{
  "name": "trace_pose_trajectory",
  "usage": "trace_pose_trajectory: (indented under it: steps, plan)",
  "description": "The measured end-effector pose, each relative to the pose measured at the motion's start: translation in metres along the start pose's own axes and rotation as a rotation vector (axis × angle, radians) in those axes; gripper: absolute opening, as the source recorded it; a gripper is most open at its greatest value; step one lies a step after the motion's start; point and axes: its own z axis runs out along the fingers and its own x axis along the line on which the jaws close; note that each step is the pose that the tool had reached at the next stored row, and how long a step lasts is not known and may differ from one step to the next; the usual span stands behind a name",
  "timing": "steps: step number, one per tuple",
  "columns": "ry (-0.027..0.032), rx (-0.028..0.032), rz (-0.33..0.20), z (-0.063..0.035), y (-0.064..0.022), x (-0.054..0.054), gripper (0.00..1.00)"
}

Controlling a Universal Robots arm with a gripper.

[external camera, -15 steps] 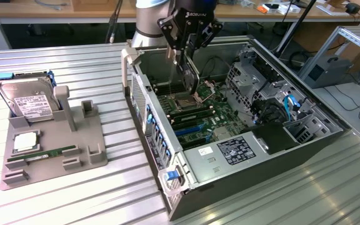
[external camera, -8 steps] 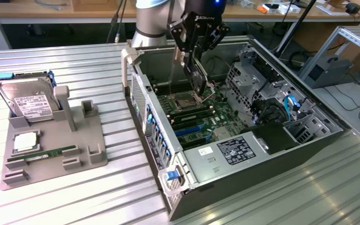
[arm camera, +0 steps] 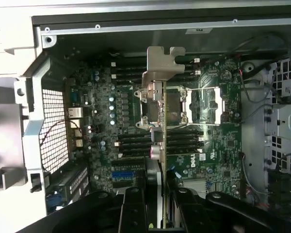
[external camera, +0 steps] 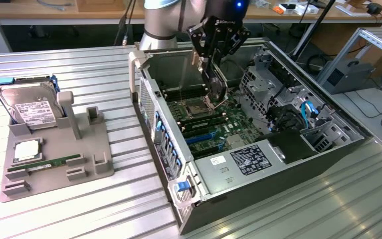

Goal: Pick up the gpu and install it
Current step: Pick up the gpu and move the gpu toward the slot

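gpu, upright, edge-on, above motherboard

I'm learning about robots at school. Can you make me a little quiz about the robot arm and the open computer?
1. True or false: the gripper is holding the gpu upright.
2. What stands in the grey holder at the exterior view's left? A) a hard drive B) a banana C) a keyboard
3. Fill in: inside the open computer case, the gpu hangs over the green ____.

Key: 1 true; 2 A; 3 motherboard.
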Motion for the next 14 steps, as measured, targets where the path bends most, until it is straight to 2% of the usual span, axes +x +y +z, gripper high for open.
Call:
trace_pose_trajectory:
  steps: [5, 8, 12, 14]
  plan:
    - [0.0, 0.0026, 0.0, 0.0056, 0.0007, -0.012, 0.27]
    - [-0.0003, 0.0047, -0.005, 0.0105, 0.0015, -0.027, 0.27]
    - [-0.0011, 0.0038, -0.052, 0.0143, 0.0023, -0.041, 0.27]
    - [-0.0014, 0.0034, -0.069, 0.0153, 0.0026, -0.045, 0.27]
